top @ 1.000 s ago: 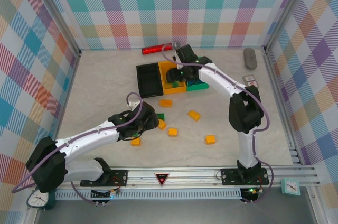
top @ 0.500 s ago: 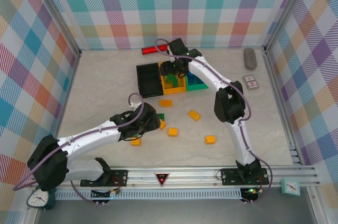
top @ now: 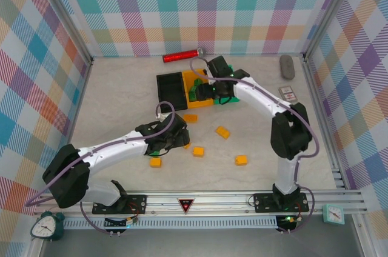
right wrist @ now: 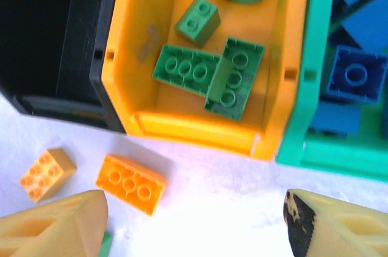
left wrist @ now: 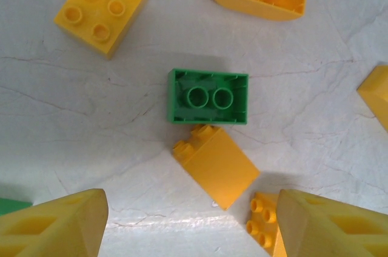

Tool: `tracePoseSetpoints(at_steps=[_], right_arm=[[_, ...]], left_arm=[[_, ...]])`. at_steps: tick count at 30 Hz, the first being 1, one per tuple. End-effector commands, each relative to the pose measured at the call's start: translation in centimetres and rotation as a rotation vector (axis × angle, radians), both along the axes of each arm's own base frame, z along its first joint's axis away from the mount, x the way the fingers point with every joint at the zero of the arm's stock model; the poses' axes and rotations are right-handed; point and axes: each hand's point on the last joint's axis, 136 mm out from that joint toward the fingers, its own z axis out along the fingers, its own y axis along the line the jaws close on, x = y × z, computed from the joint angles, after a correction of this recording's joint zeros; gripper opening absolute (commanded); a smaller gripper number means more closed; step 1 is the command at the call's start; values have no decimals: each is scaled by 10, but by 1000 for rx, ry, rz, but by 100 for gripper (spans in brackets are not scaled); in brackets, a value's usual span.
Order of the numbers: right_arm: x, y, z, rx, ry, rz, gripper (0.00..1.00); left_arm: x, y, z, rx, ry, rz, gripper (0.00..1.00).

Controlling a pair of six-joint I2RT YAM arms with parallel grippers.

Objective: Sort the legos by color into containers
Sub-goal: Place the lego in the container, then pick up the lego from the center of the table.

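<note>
My left gripper (left wrist: 191, 233) (top: 177, 140) hangs open over loose legos on the table. Ahead of it a green brick (left wrist: 209, 96) lies upside down, touching an orange brick (left wrist: 215, 165) lying on its side. Another orange brick (left wrist: 265, 223) lies right beside my right finger (left wrist: 333, 226). My right gripper (right wrist: 194, 233) (top: 210, 91) is open and empty above the table just in front of the orange container (right wrist: 194, 133). That bin holds several green bricks (right wrist: 206, 69). The green container (right wrist: 306, 75) holds blue bricks (right wrist: 354, 75). The black container (right wrist: 60, 39) looks empty where I see into it.
Orange bricks lie scattered across the middle of the table (top: 222, 131) (top: 241, 160) (top: 156, 162). Two more (right wrist: 130, 183) (right wrist: 47, 173) sit in front of the bins. A red cylinder (top: 182, 56) lies behind the bins, and a grey oval object (top: 287, 66) sits at the back right.
My right gripper shifted slightly toward the orange bin's near edge, jaws wider. My left gripper edged forward and right over the bricks and opened further.
</note>
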Motion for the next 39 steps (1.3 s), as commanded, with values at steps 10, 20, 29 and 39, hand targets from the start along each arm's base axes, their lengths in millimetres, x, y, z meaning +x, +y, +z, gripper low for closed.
tracePoseSetpoints(at_steps=[10, 20, 29, 39], right_arm=[[-62, -55, -18, -54, -31, -57, 76], [-98, -98, -53, -155, -1, -128, 76], [-122, -125, -71, -190, 12, -199, 76], [-139, -138, -91, -165, 29, -252, 76]], left_arm=[[19, -13, -15, 162, 94, -82, 73], [34, -20, -29, 206, 141, -119, 73], [41, -17, -39, 206, 176, -127, 73], [48, -21, -57, 183, 231, -135, 69]])
